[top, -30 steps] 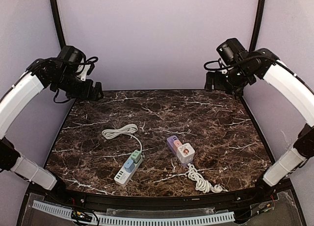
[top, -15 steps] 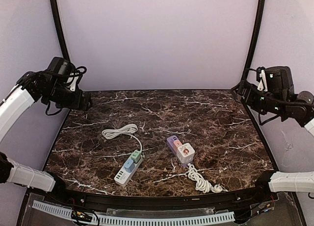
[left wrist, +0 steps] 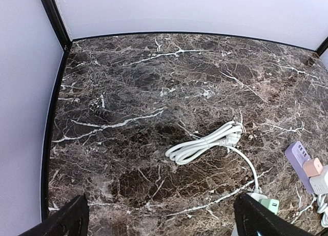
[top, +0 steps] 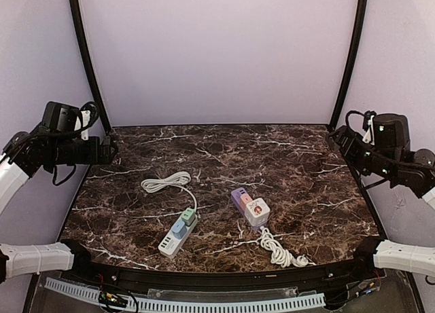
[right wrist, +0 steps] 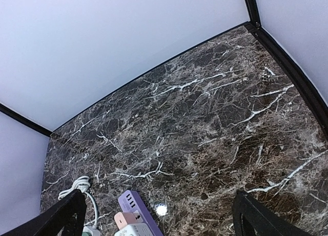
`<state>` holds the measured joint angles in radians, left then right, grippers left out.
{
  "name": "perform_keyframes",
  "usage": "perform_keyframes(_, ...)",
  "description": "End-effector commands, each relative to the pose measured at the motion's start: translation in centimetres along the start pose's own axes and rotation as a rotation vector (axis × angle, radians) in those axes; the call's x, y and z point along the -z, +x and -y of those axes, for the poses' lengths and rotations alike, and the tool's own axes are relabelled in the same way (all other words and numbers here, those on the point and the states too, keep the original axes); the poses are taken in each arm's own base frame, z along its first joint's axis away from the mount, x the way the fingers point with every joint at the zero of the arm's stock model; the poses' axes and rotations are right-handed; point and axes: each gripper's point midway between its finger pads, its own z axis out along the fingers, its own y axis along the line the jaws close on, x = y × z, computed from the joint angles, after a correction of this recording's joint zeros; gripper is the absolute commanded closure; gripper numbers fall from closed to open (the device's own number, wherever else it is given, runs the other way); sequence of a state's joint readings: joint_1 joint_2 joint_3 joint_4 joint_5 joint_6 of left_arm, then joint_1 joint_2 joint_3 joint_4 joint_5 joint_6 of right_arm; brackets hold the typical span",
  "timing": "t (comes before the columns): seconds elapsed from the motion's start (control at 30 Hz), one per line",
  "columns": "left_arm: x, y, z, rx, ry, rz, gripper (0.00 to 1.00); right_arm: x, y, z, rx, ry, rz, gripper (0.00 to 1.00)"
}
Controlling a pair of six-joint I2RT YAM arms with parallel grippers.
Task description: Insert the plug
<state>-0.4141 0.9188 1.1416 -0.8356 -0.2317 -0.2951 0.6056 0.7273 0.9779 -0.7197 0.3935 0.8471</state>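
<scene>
Top external: we are judging the small white plastic plug [top: 300, 261] light, rigid, graspable by its body; left end effector [top: 107, 149] and right end effector [top: 338, 138] are standing spread.

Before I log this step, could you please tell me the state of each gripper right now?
Left gripper: open, holding nothing.
Right gripper: open, holding nothing.
</scene>
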Motion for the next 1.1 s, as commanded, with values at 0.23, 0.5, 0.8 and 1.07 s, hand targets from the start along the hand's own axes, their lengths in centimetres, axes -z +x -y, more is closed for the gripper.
perform_keyframes(0.23, 1.0, 0.3, -1.1, 0.006, 0.018, 0.202, 0.01, -0.4, 0.1, 0.0, -0.024, -0.044, 0.045, 0.01)
perform_keyframes(0.5, 0.2, 1.4, -1.2, 0.003, 0.012, 0.187, 0.01, -1.1, 0.6, 0.1, -0.014, -0.034, 0.028, 0.02)
perform_keyframes(0.8, 0.0, 1.3, -1.1, -0.002, 0.018, 0.193, 0.01, -1.4, 0.8, 0.2, -0.012, -0.025, 0.027, 0.01)
perform_keyframes(1.07, -0.1, 1.3, -1.2, -0.009, 0.011, 0.194, 0.01, -1.9, 0.8, 0.3, -0.001, -0.006, 0.031, 0.01)
